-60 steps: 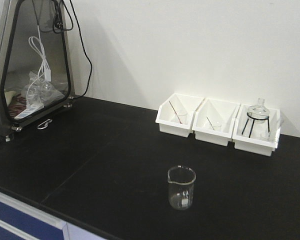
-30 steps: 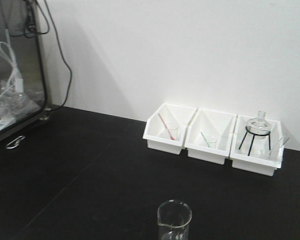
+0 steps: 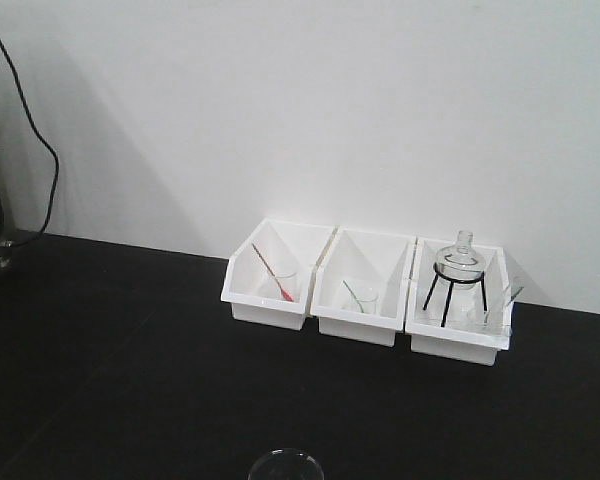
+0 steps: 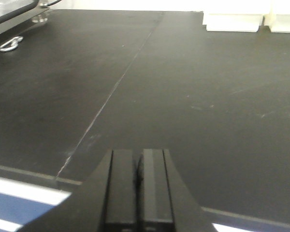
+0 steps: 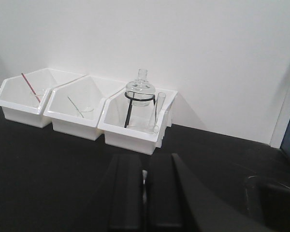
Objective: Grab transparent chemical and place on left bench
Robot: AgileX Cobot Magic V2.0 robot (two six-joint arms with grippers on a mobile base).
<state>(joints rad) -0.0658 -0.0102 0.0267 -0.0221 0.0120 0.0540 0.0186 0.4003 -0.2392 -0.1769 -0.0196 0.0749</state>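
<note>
The clear chemical, judged to be in the flask (image 3: 461,260), stands inside the right bin (image 3: 458,343), untouched. Within the last second the front view has swung to bring this bin nearer centre, while the beaker (image 3: 286,466) in front of it has slipped to the lower edge, so the approach is underway. The left gripper (image 4: 138,153) and right gripper (image 5: 144,174) are closed and empty, well short of the bin.
</note>
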